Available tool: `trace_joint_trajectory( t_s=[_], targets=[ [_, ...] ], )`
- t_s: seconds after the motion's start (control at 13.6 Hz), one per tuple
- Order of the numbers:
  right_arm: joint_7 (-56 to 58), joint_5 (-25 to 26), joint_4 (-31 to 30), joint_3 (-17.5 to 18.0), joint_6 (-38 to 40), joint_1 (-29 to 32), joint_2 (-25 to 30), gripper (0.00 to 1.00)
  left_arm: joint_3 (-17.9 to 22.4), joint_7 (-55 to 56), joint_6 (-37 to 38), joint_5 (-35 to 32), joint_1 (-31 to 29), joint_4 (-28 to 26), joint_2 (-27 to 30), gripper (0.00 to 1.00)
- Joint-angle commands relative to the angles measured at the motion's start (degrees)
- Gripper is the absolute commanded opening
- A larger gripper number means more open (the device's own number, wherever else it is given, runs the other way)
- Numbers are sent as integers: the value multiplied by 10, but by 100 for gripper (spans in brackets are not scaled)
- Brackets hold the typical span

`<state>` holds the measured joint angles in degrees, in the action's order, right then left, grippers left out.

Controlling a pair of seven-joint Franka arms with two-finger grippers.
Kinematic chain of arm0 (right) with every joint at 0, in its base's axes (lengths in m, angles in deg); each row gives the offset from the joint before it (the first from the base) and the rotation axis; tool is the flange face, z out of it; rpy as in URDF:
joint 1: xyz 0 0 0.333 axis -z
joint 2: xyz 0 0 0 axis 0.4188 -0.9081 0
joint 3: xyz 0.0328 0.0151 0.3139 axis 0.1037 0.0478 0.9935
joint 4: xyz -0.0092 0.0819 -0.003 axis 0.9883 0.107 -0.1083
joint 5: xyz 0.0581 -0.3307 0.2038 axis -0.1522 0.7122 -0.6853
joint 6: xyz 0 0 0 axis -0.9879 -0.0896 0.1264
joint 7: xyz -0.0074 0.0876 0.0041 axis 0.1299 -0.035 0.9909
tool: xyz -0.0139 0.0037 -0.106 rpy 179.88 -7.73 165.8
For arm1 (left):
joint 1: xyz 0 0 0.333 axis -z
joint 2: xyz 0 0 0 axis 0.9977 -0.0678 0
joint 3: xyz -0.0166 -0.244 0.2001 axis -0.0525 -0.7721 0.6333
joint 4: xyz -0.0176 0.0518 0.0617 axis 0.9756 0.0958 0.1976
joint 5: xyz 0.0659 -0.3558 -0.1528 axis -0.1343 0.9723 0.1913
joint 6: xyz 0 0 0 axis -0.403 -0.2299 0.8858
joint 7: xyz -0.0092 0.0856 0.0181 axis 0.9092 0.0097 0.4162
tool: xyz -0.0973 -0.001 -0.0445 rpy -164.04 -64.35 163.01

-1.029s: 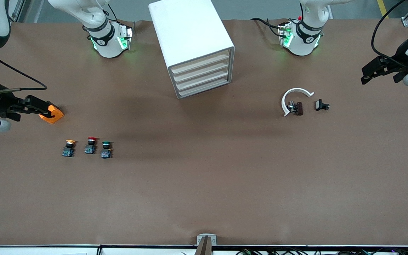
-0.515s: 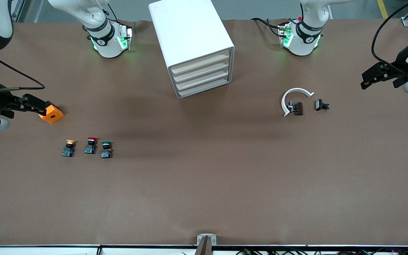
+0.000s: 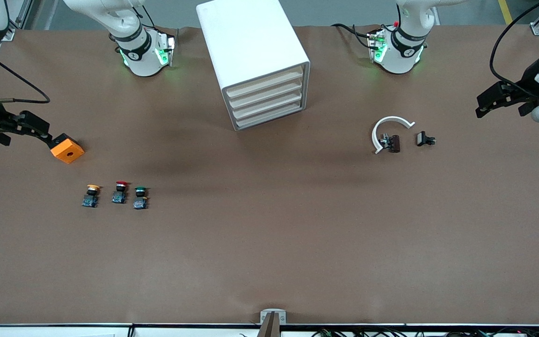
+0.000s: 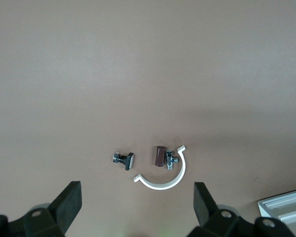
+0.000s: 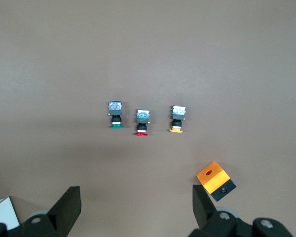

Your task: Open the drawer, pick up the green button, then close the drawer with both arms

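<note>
Over the last second the right gripper has drawn back toward its own end of the table, away from the orange block: the block has not moved, and it lies on the table just clear of the fingertips, with the jaws standing wide apart and nothing between them in the right wrist view. The left gripper has held almost still over its end of the table, its jaws also wide and bare, with the white clamp ring and the small black fittings lying on the table out ahead of it. The green button sits on the open table, well ahead of the right gripper's fingers, at the end of a row with a red button and a yellow button. Every drawer of the white drawer cabinet appears pushed in, though the front view catches their faces at an angle. With the button out and the drawers flush, the scene would fit a finished job as well as one where a drawer is yet to be pulled; the right arm seems to be retiring.
</note>
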<state>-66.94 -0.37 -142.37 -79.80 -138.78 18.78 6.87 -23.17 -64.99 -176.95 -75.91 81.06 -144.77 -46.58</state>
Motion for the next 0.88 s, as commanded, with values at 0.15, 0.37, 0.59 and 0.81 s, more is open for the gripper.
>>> trace_joint_trajectory(
  t_s=[0.15,0.37,0.59,0.81],
  targets=[
    [5,3,5,5,8,47,12,100,-2,-11,4,6,0,56,-34,100],
    [5,3,10,10,8,37,12,100,-2,-10,5,5,0,59,-38,100],
    [2,3,10,11,9,23,11,100,-2,-9,8,5,0,59,-38,100],
    [0,2,19,11,20,17,11,100,-7,-8,13,2,7,58,-39,100]
  ],
)
